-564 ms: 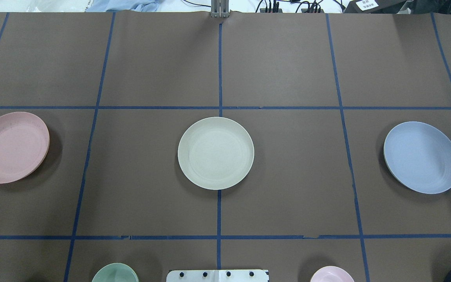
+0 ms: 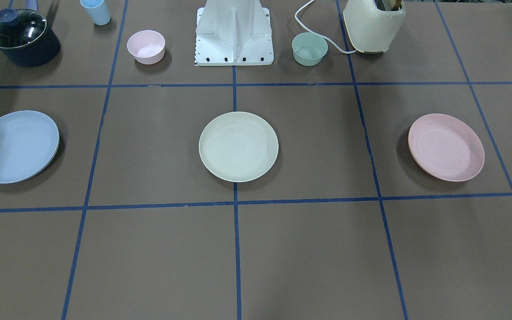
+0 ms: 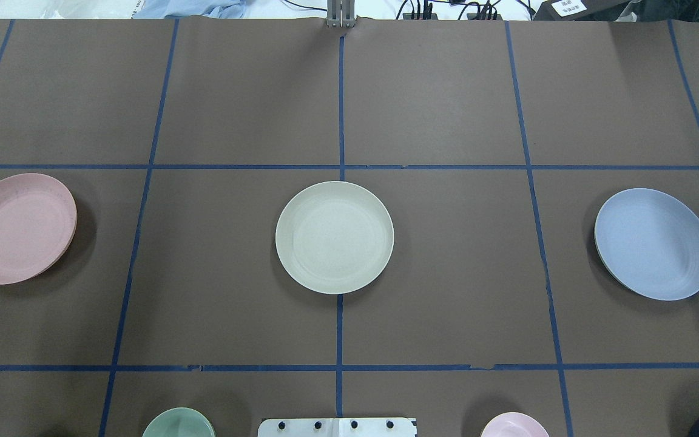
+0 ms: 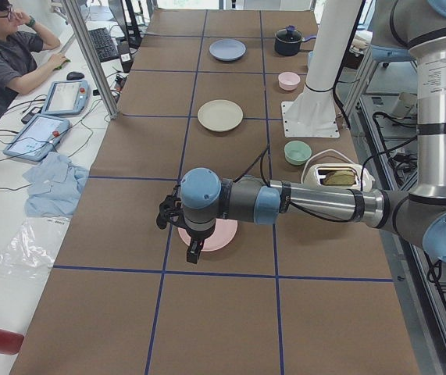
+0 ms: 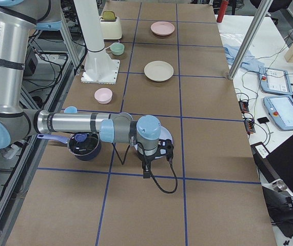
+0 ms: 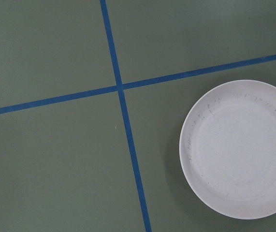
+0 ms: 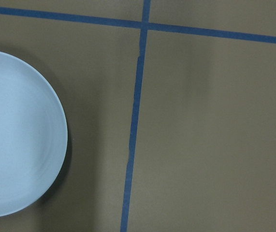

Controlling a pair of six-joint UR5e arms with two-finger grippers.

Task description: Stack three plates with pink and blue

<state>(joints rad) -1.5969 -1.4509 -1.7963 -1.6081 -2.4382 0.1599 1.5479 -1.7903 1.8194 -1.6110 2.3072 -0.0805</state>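
Observation:
Three plates lie apart in a row on the brown table. The cream plate (image 3: 334, 237) is in the middle, the pale pink plate (image 3: 17, 227) at the overhead view's left, the light blue plate (image 3: 653, 243) at its right. My left gripper (image 4: 193, 254) hangs above the near edge of the pink plate (image 4: 221, 234) and shows only in the exterior left view; I cannot tell if it is open. My right gripper (image 5: 145, 173) hangs above the blue plate (image 5: 165, 137) and shows only in the exterior right view; I cannot tell its state either. The wrist views show the pink plate (image 6: 239, 150) and the blue plate (image 7: 17, 135) from above.
Along the robot's side stand a small pink bowl (image 2: 146, 46), a mint-green bowl (image 2: 310, 49), a dark lidded pot (image 2: 23, 38), a blue cup (image 2: 95, 11), a cream toaster (image 2: 374, 24) and the white robot base (image 2: 234, 33). Blue tape lines grid the table.

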